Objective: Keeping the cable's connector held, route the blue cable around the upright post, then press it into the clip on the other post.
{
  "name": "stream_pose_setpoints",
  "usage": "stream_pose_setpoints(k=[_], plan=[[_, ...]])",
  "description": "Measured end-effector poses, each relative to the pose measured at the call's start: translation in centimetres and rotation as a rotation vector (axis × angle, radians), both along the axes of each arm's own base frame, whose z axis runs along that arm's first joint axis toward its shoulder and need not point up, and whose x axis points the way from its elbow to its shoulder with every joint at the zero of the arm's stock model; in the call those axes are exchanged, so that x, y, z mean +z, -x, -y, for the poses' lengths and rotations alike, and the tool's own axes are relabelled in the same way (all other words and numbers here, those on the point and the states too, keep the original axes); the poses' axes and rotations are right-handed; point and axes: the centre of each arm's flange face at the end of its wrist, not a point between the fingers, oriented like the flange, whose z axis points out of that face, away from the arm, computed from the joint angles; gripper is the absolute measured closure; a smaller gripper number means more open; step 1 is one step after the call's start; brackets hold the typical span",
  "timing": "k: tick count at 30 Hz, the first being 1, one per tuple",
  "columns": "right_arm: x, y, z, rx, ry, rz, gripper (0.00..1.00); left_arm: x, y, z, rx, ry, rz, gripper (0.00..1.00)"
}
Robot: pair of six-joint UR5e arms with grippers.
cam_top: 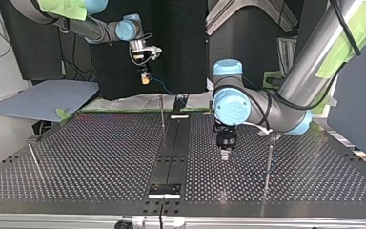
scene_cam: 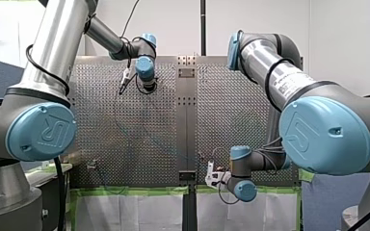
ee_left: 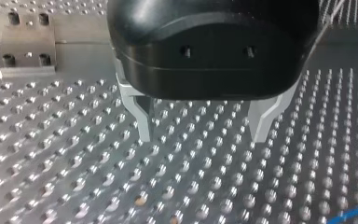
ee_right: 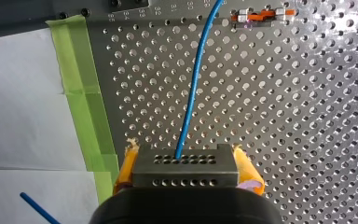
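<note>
Closest to the lens in the right wrist view is the connector (ee_right: pixel 185 171), a drilled metal block clamped between the yellow pads (ee_right: pixel 127 168) of my right gripper (ee_right: pixel 185 161). The blue cable (ee_right: pixel 191 93) leaves its face toward twelve o'clock, its long axis running straight ahead over the perforated table (ee_right: pixel 307 116). In the top view that gripper hangs at eleven o'clock, above the table's far edge, with a thin post (cam_top: pixel 162 112) close at its five o'clock. My left gripper (ee_left: pixel 204 135) hovers low over the table with its fingers spread and nothing between them. A second post (cam_top: pixel 269 164) stands at its three o'clock. The right arm is nearer the thin post, so I judge the wrap falls to it.
</note>
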Motion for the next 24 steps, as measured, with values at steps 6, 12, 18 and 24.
stream_pose_setpoints(k=[6, 12, 18, 24], plan=[[0.0, 0.0, 0.0, 0.000, 0.000, 0.000, 1.00, 0.1, -0.3, -0.5, 0.051, -0.054, 0.021, 0.00], [0.0, 0.0, 0.0, 0.000, 0.000, 0.000, 1.00, -1.6, -0.7, -0.5, 0.092, -0.113, -0.009, 0.00], [0.0, 0.0, 0.0, 0.000, 0.001, 0.001, 1.00, -3.6, -1.2, -0.4, 0.114, -0.143, -0.036, 0.00], [0.0, 0.0, 0.0, 0.000, 0.001, 0.000, 1.00, -4.5, -1.5, -0.3, 0.116, -0.154, -0.044, 0.00]])
